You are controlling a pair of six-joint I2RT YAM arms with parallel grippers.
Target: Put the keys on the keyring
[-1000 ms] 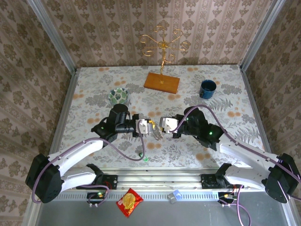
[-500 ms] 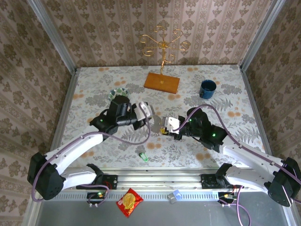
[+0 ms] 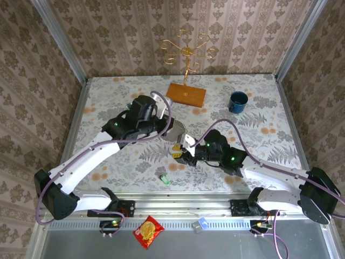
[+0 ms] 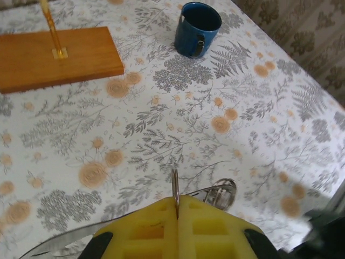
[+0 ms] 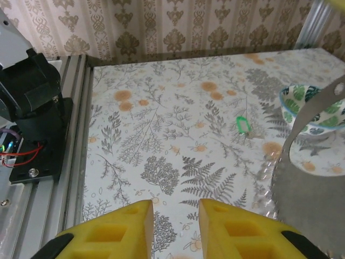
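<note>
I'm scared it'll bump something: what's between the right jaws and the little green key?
Nothing. In the right wrist view, only bare flowery tablecloth lies between the right gripper and the green key.

Your left arm rises from its base at the near left and reaches far and to the right, with the elbow out past the near left corner of the surface. The left gripper [image 3: 179, 136] angles down toward the right. In the left wrist view its yellow pads [image 4: 145, 232] meet, jaws clamped on the keyring [image 4: 175, 186], which stands edge-on.

Your right arm runs from the near right base leftward, low over the surface. The right gripper [image 3: 181, 155] sits just near of the left one. Its pads [image 5: 124, 226] stand apart with a clear gap.
</note>
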